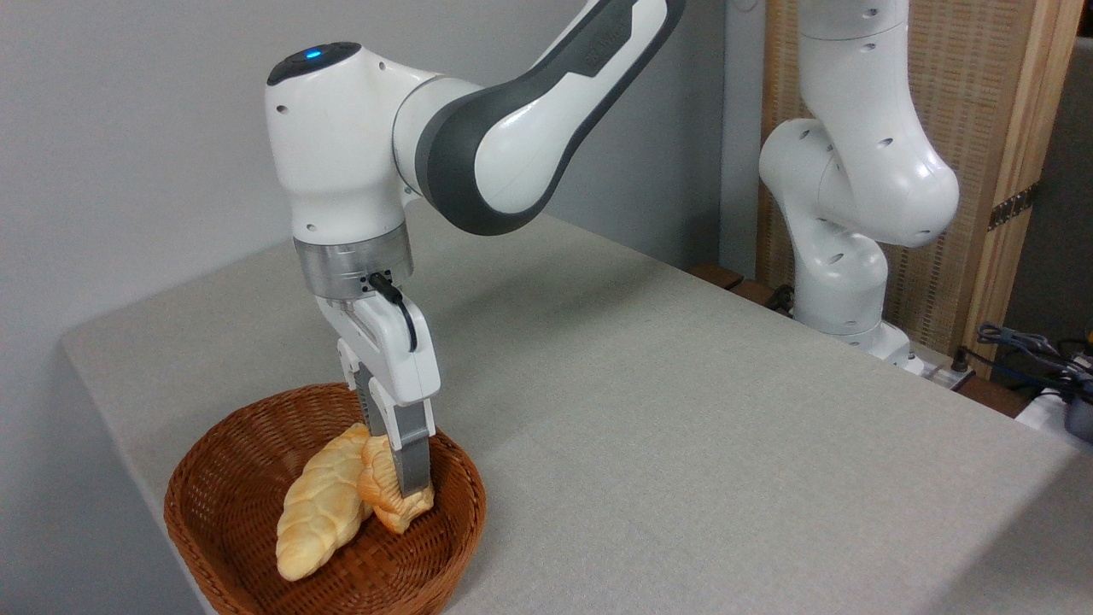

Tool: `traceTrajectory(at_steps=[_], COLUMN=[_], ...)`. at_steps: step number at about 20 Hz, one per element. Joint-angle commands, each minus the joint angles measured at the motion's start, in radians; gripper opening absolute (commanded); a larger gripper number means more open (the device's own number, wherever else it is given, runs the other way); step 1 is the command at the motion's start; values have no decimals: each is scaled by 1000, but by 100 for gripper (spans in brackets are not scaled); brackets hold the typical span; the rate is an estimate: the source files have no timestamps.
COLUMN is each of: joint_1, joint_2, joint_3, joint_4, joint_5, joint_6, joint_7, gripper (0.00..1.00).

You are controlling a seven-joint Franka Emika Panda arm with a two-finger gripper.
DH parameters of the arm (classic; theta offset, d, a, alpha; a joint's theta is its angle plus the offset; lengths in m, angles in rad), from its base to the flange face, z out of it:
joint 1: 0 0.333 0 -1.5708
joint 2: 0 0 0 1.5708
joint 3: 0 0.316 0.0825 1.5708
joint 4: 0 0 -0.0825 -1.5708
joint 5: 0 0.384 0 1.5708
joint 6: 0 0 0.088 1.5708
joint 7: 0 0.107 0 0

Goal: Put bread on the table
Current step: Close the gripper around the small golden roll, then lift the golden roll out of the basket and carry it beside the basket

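Note:
The bread [378,490], a short golden-orange pastry with a crimped edge, lies in the right half of the brown wicker basket [224,461]. It leans against a longer pale-yellow braided loaf [320,510]. My gripper [400,480] reaches straight down into the basket and is closing on the bread. The near finger [413,461] covers the bread's middle, and the far finger is hidden behind it. The bread's lower tip sits at the basket's floor. The table [683,427], covered in grey-beige cloth, stretches out to the right of the basket.
The basket stands at the table's near-left corner, close to the front and left edges. The arm's base column [854,222] rises beyond the table's far right side. Cables and plugs [1025,346] lie near it, in front of a wooden panel [982,102].

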Motion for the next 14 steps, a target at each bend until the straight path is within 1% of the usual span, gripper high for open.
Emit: traceTrajectory(at_steps=[1,5,7,8,9,12,14], joint_1=[2,3,5,3,3,8,11], joint_2=[0,-3,-5,-8,-14,-52,-80], joint_3=[1,10,12,12,12,13,15], joint_4=[3,42,62,63,63,62,62], joint_5=[10,-1,-19,-21,-21,-23,-26], joint_6=[17,17,15,15,14,-9,-60], joint_7=[14,16,14,14,14,8,8], gripper=[41,41,41,42,45,47,47])
